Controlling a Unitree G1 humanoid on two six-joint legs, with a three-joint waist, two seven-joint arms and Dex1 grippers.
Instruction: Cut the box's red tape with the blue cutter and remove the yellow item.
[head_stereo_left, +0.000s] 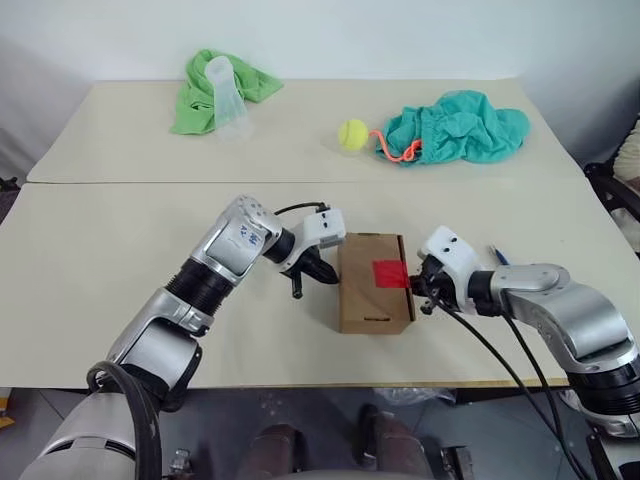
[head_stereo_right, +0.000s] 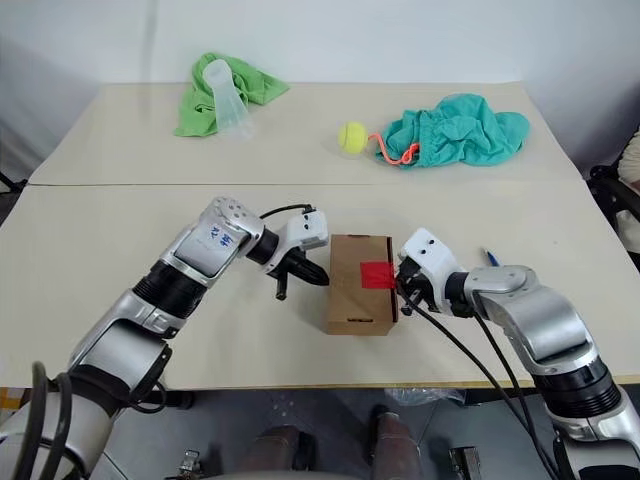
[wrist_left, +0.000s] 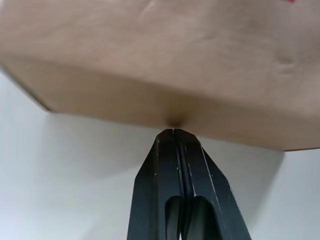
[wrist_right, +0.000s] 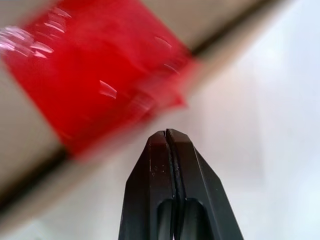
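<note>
Box (head_stereo_left: 375, 283) long axis runs away from robot; red tape (head_stereo_left: 389, 273) on top, right edge.

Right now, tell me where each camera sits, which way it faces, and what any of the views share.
Left eye view: on the head, facing forward and down at the table, both arms reaching to the box.
Right eye view: beside it, same scene, red tape on the box top.
Left wrist view: on the left wrist, along the shut left end effector, tips against the box side.
Right wrist view: on the right wrist, along the shut right end effector toward the tape.
Shared: every view shows the box.
</note>
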